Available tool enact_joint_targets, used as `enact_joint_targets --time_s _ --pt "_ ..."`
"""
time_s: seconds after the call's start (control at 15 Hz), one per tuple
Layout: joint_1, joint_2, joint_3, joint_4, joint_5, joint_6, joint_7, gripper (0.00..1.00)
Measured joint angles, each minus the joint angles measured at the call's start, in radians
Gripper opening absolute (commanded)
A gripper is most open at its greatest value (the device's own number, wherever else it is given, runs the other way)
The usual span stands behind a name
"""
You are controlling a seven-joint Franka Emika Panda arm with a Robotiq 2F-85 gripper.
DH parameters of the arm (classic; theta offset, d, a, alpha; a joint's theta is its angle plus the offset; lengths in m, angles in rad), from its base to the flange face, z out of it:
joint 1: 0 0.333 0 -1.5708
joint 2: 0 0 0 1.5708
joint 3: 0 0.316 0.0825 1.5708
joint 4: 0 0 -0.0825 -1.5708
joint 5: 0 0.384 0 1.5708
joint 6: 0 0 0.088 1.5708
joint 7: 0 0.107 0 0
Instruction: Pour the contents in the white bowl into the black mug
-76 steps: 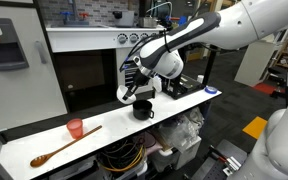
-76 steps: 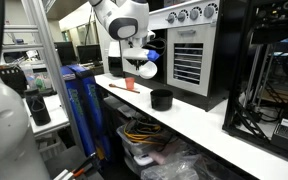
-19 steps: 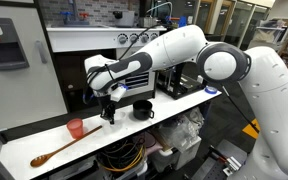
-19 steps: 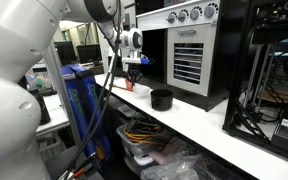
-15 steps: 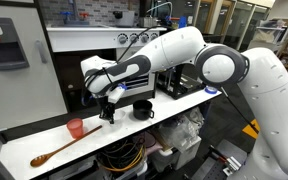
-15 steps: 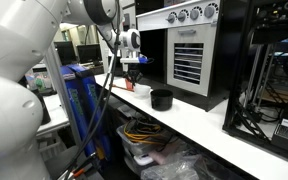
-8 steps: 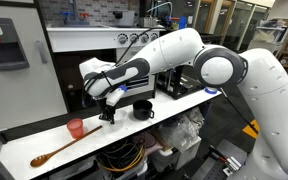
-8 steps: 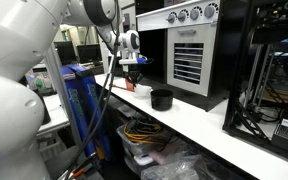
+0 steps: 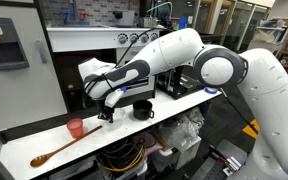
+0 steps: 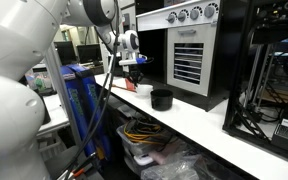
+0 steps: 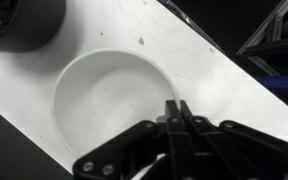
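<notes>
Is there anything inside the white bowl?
No, in the wrist view the white bowl shows only a bare white inside.

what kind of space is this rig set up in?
Probably a robotics lab with a mock kitchen. An oven-like appliance with knobs stands behind the white counter, loose cables lie underneath, and a black equipment frame stands alongside.

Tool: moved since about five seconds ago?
Yes. The tool, gripping the white bowl, has come down from above the black mug to the counter beside it, toward the pink-red cup.
</notes>
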Motion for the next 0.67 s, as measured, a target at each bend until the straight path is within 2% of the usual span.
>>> enact_joint_targets --time_s 0.6,0.67 --pt "0.003 0.000 -0.004 -0.070 -0.008 0.171 0.040 0.01" --pt "0.003 0.000 -0.004 -0.080 -0.008 0.186 0.045 0.29"
